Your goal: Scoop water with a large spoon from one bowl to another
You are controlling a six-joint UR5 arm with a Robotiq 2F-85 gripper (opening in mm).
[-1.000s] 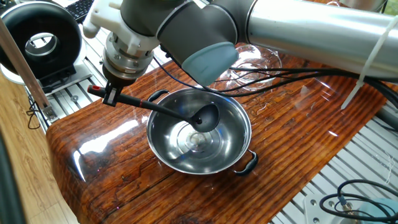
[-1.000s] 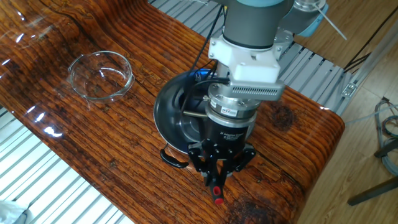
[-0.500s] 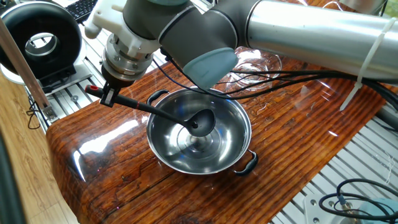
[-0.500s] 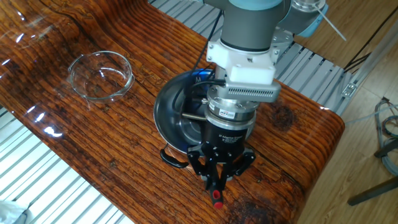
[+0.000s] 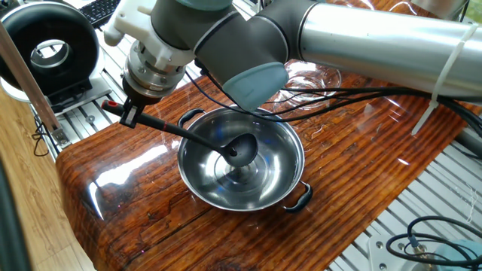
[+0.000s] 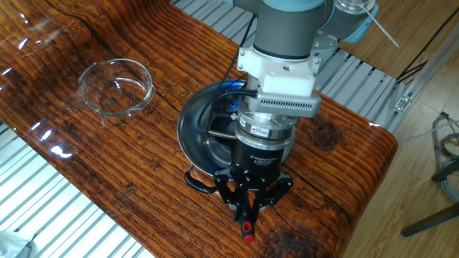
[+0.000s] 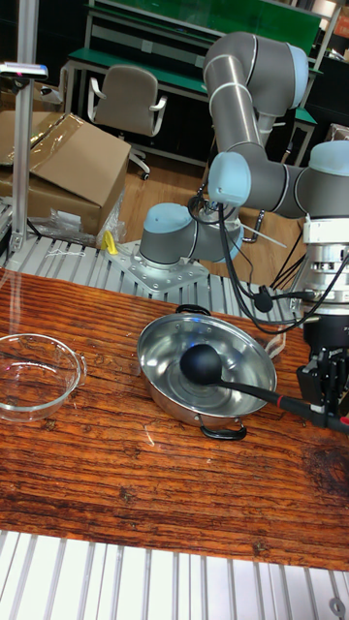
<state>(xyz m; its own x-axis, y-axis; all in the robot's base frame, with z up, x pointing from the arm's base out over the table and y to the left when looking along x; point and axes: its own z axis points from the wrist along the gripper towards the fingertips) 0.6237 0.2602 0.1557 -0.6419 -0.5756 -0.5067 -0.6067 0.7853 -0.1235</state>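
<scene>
The steel bowl (image 5: 280, 143) (image 6: 193, 125) (image 7: 160, 360) stands mid-table, its two black side handles showing. The black ladle's round head (image 5: 241, 149) (image 7: 202, 364) hangs low inside it, close to the ringed base. The thin handle (image 5: 181, 129) (image 7: 254, 391) slants up over the rim to my gripper (image 5: 129, 113) (image 6: 245, 215) (image 7: 325, 407), which is shut on the red-tipped end. Water is barely visible, only as shine in the steel bowl. The clear glass bowl (image 5: 310, 75) (image 6: 116, 86) (image 7: 34, 374) sits apart, partly behind the arm in one fixed view.
The wooden tabletop (image 5: 113, 181) ends in a rounded edge just below my gripper. Black cables (image 5: 354, 94) trail across the table from the arm. A black ring-shaped device (image 5: 51, 51) stands off the table's corner. Slotted aluminium rails (image 6: 64, 193) border the wood.
The ladle head has sunk lower and shifted slightly toward the bowl's centre. My gripper has moved a little outward, away from the steel bowl, still holding the handle.
</scene>
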